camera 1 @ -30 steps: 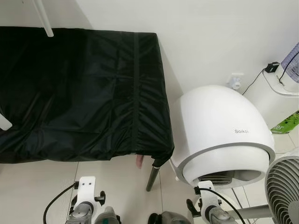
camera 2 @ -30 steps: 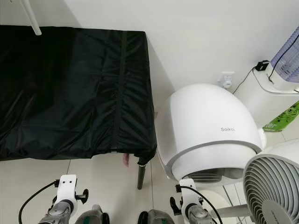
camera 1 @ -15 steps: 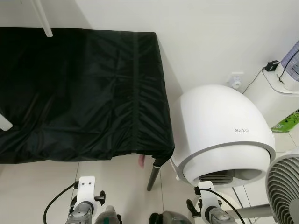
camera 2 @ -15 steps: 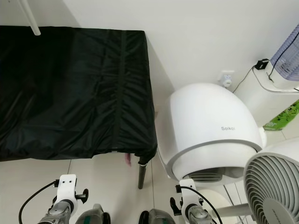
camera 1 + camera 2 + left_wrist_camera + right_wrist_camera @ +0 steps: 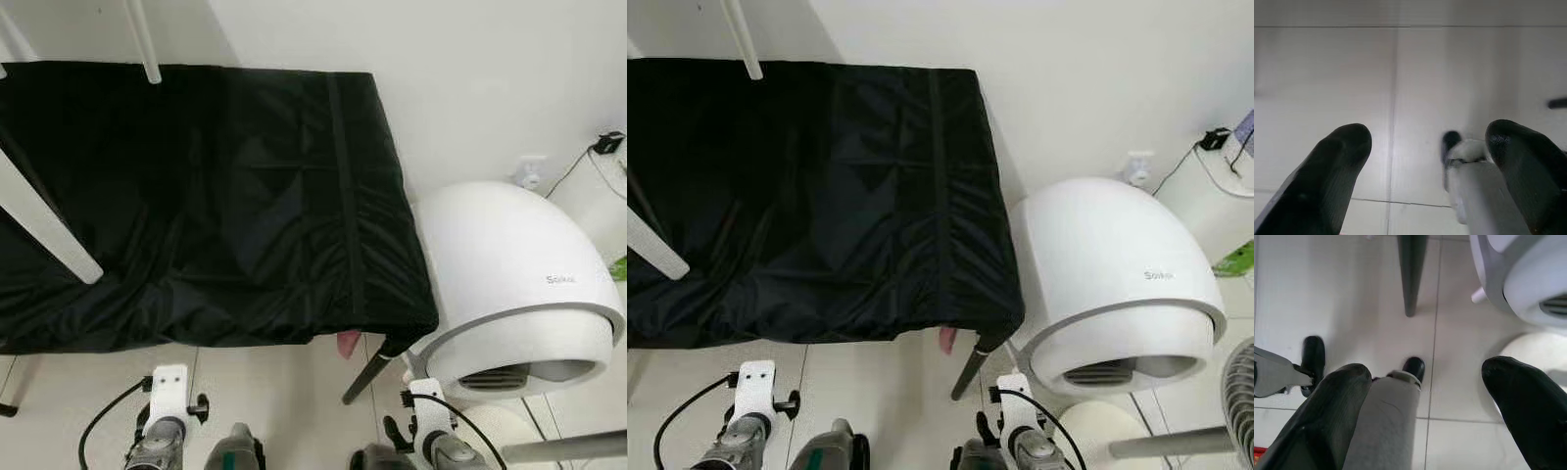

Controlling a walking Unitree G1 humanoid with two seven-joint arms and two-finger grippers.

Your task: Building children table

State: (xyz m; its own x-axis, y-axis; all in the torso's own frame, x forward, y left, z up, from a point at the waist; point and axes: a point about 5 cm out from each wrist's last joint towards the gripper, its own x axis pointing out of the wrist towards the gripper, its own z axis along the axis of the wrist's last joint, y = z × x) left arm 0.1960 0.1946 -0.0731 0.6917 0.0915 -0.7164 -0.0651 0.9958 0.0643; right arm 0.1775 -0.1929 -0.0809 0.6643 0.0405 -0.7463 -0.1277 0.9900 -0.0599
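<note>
Black cloth (image 5: 216,196) drapes the counter, with white table legs (image 5: 44,225) standing upright on its left side beside a white domed appliance (image 5: 519,284). Left gripper (image 5: 1425,161) and right gripper (image 5: 1425,401) hang released over the tiled floor (image 5: 1352,293), grasping nothing.

One black-covered table (image 5: 216,196), two white legs (image 5: 44,230) (image 5: 142,39), one white dome (image 5: 519,284).
</note>
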